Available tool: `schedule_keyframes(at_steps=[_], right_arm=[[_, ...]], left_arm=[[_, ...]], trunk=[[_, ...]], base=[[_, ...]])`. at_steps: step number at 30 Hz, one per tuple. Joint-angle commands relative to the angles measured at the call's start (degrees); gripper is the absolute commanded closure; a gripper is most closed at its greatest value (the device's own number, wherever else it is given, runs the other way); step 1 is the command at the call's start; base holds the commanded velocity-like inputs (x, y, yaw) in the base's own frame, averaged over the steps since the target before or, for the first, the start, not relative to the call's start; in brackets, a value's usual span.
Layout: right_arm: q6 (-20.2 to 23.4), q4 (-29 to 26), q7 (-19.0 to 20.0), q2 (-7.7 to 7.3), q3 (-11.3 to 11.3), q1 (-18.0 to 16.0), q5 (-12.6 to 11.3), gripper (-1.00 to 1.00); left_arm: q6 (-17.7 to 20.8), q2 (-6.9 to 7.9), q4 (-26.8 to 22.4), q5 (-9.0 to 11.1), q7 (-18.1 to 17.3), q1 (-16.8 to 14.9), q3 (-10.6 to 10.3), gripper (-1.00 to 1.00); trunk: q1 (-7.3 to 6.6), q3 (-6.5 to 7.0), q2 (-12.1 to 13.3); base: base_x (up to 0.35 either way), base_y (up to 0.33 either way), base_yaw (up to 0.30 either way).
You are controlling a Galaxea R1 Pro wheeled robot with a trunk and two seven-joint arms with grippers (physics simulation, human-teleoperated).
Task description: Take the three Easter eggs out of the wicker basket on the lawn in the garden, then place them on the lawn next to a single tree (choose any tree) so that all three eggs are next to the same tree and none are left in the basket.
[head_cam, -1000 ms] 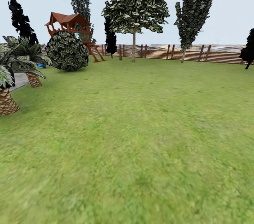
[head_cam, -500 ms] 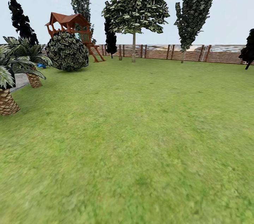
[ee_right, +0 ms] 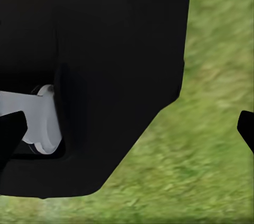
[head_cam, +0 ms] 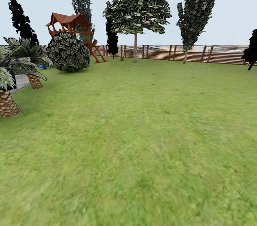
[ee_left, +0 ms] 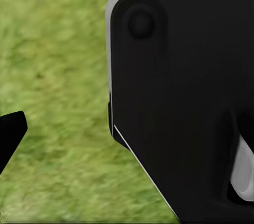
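Note:
The lawn (head_cam: 135, 129) spreads out in front of me as mottled green grass, running back to the garden's brown slat fence (head_cam: 214, 54). The Easter eggs and the wicker basket are out of view. In the left wrist view my left gripper (ee_left: 127, 128) hangs over grass beside my black body, with one dark fingertip (ee_left: 10, 134) at the frame's edge. In the right wrist view my right gripper (ee_right: 127, 128) stands open, its fingertips (ee_right: 10, 134) far apart and holding nothing.
Two palms (head_cam: 7, 101) stand close at the left. A round bush (head_cam: 67, 52) and a red-roofed play tower (head_cam: 69, 22) are behind them. A thin-trunked leafy crown (head_cam: 135, 5) and dark cypresses (head_cam: 196, 8) line the fence.
The whole head view has crept very slightly, so the camera has moved a little. Nothing in the garden itself has changed.

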Motion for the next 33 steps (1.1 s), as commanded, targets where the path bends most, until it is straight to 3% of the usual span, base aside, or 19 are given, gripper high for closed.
schedule_keyframes(at_steps=[1, 33], right_arm=[[-0.16, 0.03, -0.05, 0.01, -0.04, -0.02, 0.02, -1.0], [-0.16, 0.03, -0.07, 0.0, -0.04, -0.02, 0.02, -1.0]], left_arm=[[-0.13, -0.01, 0.03, -0.06, 0.05, -0.04, 0.01, -1.0], [-0.72, 0.11, -0.05, -0.21, -0.28, -0.06, -0.52, -1.0]], trunk=[[-0.21, 0.12, 0.36], [-7.24, 5.87, 13.19]], base=[[0.0, 0.0, 0.0], [0.0, 0.0, 0.0]])
